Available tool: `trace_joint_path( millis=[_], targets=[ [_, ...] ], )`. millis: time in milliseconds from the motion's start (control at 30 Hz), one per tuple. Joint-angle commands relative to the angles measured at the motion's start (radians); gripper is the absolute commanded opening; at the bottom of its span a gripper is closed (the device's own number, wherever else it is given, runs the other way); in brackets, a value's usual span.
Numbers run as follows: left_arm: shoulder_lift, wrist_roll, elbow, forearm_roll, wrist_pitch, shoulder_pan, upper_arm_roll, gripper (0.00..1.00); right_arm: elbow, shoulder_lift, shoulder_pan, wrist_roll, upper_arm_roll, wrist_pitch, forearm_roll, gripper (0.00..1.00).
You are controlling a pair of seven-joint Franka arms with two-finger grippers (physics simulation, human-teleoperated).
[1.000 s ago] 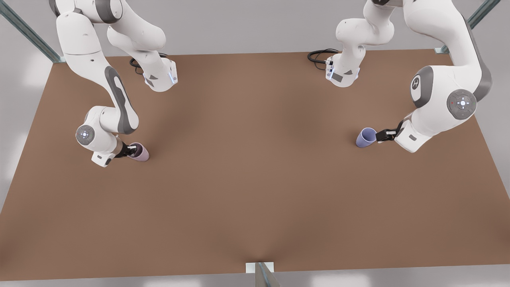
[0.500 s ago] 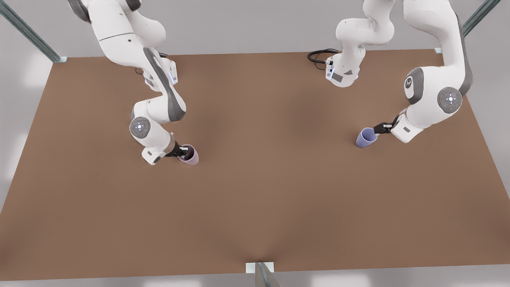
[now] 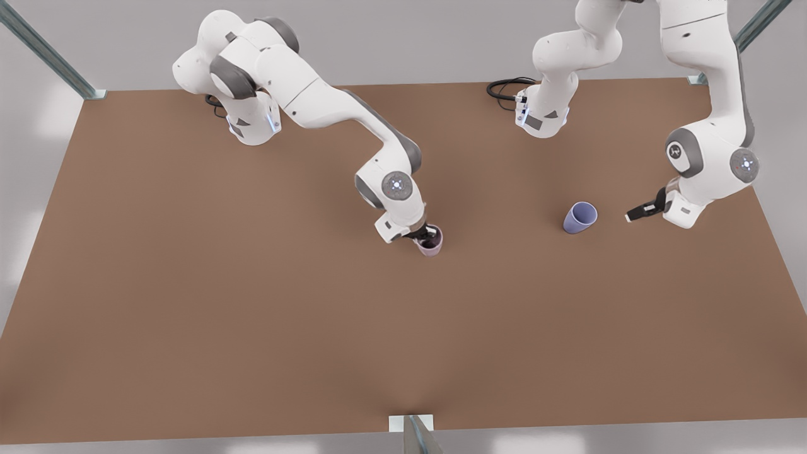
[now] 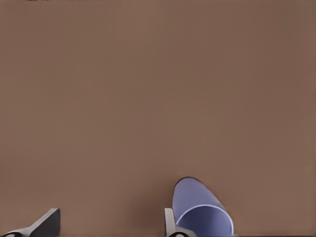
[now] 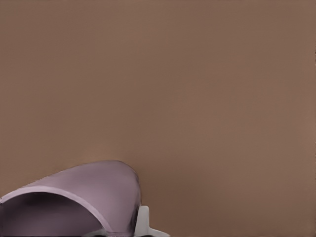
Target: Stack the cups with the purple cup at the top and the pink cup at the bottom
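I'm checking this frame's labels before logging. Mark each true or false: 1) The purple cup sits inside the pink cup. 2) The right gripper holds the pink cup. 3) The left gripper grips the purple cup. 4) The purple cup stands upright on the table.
1) False: the purple cup and the pink cup stand well apart on the table.
2) True: the right gripper is shut on the pink cup's rim.
3) False: the left gripper is open, clear of the purple cup.
4) True.
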Motion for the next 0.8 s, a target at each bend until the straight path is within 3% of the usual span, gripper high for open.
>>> trace_joint_path(
  millis=[0,67,567,633,667,767],
  targets=[
    [0.002,0.000,0.000,-0.003,0.001,-0.149,0.000,1.00,0.001,0.000,0.000,0.000,0.000,0.000,0.002,0.78],
    [0.012,0.035,0.000,-0.019,0.008,-0.149,0.000,1.00,-0.002,-0.005,-0.001,-0.002,-0.002,-0.002,0.003,0.88],
    [0.039,0.087,-0.081,-0.028,0.031,-0.138,0.040,1.00,-0.011,-0.014,-0.001,-0.003,-0.014,0.003,0.005,0.88],
    [0.039,0.087,-0.124,-0.028,0.090,-0.138,0.041,1.00,-0.027,-0.123,-0.011,-0.034,-0.058,-0.039,0.007,0.91],
    [0.039,0.087,-0.140,-0.028,0.108,-0.138,0.041,1.00,-0.033,-0.221,-0.037,-0.118,-0.077,-0.152,0.010,0.92],
    [0.041,0.087,-0.163,-0.028,0.137,-0.138,0.041,1.00,-0.238,-0.503,-0.331,-0.591,-0.080,-0.259,-0.004,1.00]
  ],
)
